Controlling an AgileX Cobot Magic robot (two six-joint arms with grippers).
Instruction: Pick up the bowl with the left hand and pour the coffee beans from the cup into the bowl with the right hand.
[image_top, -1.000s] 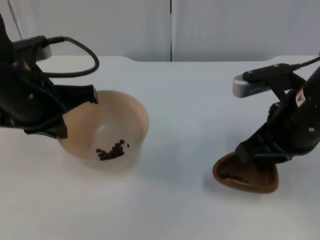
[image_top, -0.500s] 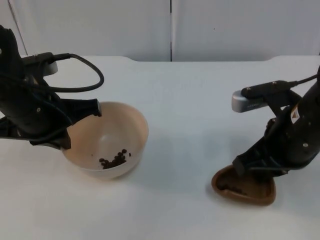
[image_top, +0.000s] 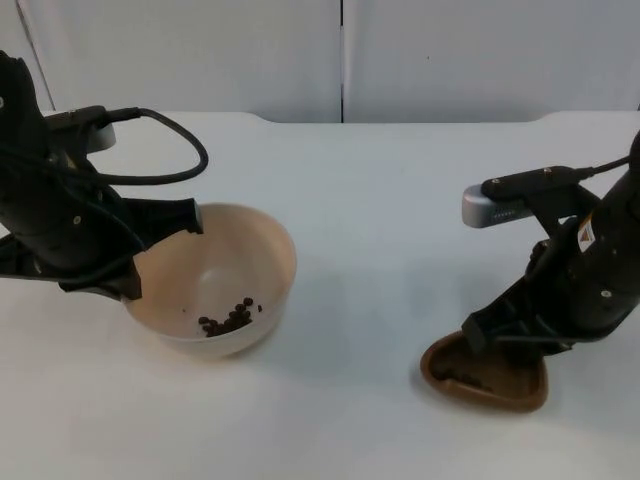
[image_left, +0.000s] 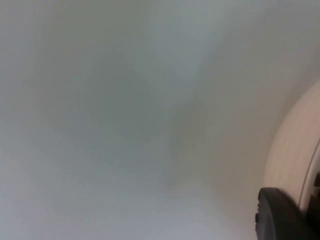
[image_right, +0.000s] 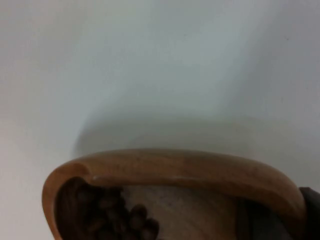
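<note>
A tan bowl rests on the white table at the left, with a few coffee beans in its bottom. My left gripper is shut on the bowl's left rim; the rim runs beside a black fingertip in the left wrist view. At the right, a brown wooden cup lies low on the table, tilted, with beans inside. My right gripper is shut on its far edge. The right wrist view has the cup's rim and the beans close up.
The grey partition wall closes off the back of the table. Bare white table top lies between bowl and cup, and more along the front edge.
The bowl came down and levelled, its beans settling at the bottom, then stayed put. The right gripper and cup shifted slightly down and to the left.
</note>
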